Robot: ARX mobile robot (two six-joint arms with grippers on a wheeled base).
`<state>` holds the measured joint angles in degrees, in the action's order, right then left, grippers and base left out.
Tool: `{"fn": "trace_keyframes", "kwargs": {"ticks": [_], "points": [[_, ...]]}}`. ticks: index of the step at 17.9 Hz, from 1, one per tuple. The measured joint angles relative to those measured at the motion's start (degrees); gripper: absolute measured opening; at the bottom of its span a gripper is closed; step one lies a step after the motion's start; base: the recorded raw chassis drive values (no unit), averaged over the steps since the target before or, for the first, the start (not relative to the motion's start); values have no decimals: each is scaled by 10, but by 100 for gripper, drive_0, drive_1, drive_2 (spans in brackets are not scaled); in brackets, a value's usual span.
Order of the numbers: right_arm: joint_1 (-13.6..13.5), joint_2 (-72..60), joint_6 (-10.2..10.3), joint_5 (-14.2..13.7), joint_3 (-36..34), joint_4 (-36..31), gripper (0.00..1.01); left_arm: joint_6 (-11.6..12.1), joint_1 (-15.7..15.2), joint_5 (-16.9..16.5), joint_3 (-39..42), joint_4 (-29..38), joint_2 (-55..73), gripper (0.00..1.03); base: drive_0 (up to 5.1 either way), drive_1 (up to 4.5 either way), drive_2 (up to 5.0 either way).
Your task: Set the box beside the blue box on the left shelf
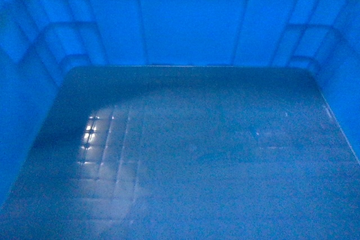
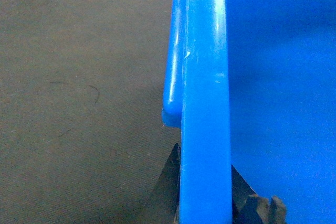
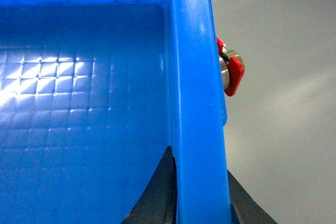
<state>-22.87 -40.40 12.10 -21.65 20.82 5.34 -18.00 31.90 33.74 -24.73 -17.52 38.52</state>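
Black fingers (image 2: 169, 184) of the left gripper (image 2: 206, 192) straddled the thick rim of the blue plastic crate (image 2: 206, 103), one finger on the outer face and one on the inner, closed against the wall. The right gripper (image 3: 202, 192) clamped the opposite rim in the same manner, its dark fingers (image 3: 160, 192) on either side of the wall. One crate (image 1: 180, 155) was visible; it filled the head view completely, with the glossy grid-embossed floor facing the camera and the far wall across the top of that view. The long axis could not be determined. Beyond the left rim lay a dull brown-grey floor surface (image 2: 79, 103) with faint scuff marks. Beyond the right rim lay a pale grey floor (image 3: 283, 103). One red-and-metal fitting (image 3: 231, 72) showed just outside the right wall; its identity could not be determined.
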Motion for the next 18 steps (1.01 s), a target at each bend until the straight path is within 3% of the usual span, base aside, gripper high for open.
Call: {"fn": "trace_keyframes", "kwargs": {"ticks": [18], "points": [[0, 0, 0, 0, 0, 0, 10, 0, 0, 0, 0, 0, 0, 9, -150, -150, -150]]}}
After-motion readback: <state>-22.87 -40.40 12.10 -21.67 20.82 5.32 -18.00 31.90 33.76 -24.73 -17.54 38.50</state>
